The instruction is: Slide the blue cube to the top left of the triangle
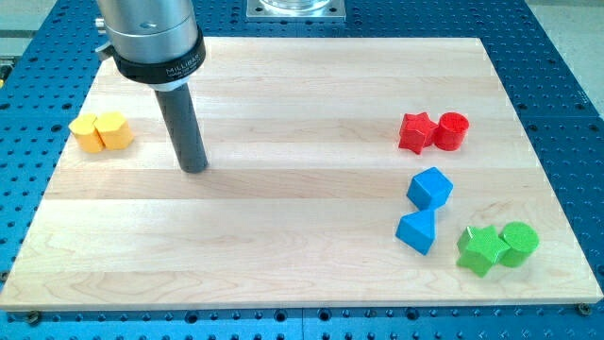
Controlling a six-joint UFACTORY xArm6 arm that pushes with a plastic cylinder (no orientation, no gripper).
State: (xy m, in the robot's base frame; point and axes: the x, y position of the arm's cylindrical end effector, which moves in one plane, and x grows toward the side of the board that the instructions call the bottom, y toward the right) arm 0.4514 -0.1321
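Note:
The blue cube [430, 188] sits at the view's right, just above and touching the blue triangle [416, 232]. My tip [194, 168] rests on the wooden board [283, 246] at the view's left, far from both blue blocks, with open board between them. The rod rises from the tip toward the view's top left.
A red star [415, 131] and a red cylinder [451, 131] stand side by side above the blue cube. A green star [480, 249] and a green cylinder [518, 244] sit right of the triangle. Two yellow blocks [101, 131] lie left of my tip.

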